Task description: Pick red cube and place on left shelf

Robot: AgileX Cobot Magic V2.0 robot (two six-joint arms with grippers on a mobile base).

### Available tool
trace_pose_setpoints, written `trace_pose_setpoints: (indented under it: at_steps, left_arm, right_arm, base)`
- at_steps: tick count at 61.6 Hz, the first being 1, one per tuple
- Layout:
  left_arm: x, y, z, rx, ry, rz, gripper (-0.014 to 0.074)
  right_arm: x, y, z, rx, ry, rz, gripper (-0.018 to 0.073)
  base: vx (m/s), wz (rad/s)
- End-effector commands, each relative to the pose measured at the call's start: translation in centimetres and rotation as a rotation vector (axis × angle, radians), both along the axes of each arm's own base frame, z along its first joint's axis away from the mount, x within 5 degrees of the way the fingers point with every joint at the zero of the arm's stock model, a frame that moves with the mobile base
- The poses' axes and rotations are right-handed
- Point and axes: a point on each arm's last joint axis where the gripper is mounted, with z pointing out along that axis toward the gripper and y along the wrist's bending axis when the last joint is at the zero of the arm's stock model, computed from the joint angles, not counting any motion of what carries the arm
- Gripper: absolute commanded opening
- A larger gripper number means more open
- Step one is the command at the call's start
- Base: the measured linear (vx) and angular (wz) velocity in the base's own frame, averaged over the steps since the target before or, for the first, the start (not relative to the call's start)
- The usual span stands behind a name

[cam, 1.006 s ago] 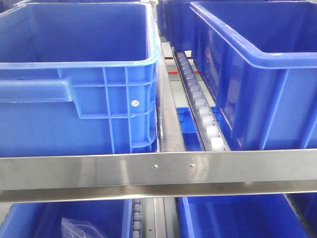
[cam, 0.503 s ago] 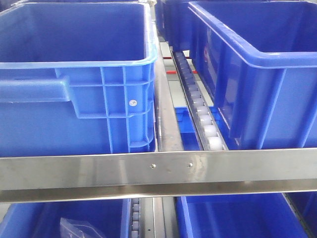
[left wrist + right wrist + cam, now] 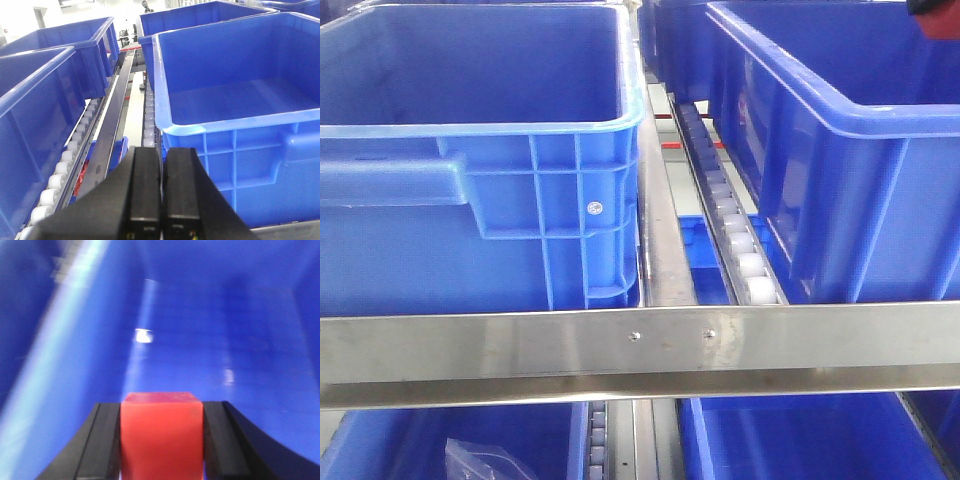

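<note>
Setting: left shelf (image 3: 640,345), steel rack tier with riveted front rail; white roller track (image 3: 725,215) between two blue crates, left crate (image 3: 470,150), right crate (image 3: 840,150). Red cube (image 3: 161,435): pinched between the fingers of the right end effector (image 3: 161,440), blurred blue crate interior behind. Left end effector (image 3: 161,192): fingers pressed together, nothing between, before a crate.

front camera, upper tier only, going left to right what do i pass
left blue crate → steel divider rail → white roller track → right blue crate → a red sliver at the top right corner, too cut off to identify
</note>
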Motion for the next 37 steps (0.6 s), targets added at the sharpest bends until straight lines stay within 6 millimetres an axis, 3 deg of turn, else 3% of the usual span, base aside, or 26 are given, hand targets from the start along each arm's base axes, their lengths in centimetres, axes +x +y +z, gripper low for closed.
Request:
trace_pose_setpoints:
  at_steps: [1,9,13,18,23,25,37]
  left_arm:
    - [0.01,0.0,0.09,-0.005,-0.071,0.0,0.0106]
    - [0.01,0.0,0.09,-0.005,-0.071,0.0,0.0106]
    - [0.01,0.0,0.09,-0.005,-0.071,0.0,0.0106]
    - [0.01,0.0,0.09,-0.005,-0.071,0.0,0.0106]
    - [0.01,0.0,0.09,-0.005,-0.071,0.0,0.0106]
    - [0.01,0.0,0.09,-0.005,-0.071,0.0,0.0106]
    - [0.01,0.0,0.09,-0.005,-0.071,0.0,0.0106]
  right_arm:
    - [0.64,-0.63,2.52,-0.003,-0.15,-0.021,0.0055]
    - [1.08,-0.99,2.18,-0.004,-0.151,-0.034,0.0062]
    - [1.09,-0.99,2.23,-0.003,-0.156,-0.034,0.0107]
    - [1.1,-0.99,2.27,-0.003,-0.161,-0.034,0.0257]
    - [1.11,-0.99,2.31,-0.003,-0.166,-0.034,0.0491]
    - [1.1,-0.98,2.27,0.003,-0.16,-0.036,0.0545]
    - [1.03,-0.98,1.99,0.008,-0.128,-0.037,0.0541]
  base:
    - [0.0,0.0]
    - [0.0,0.0]
    - [0.0,0.0]
    - [0.0,0.0]
    - [0.0,0.0]
    - [0.0,0.0]
    - [0.0,0.0]
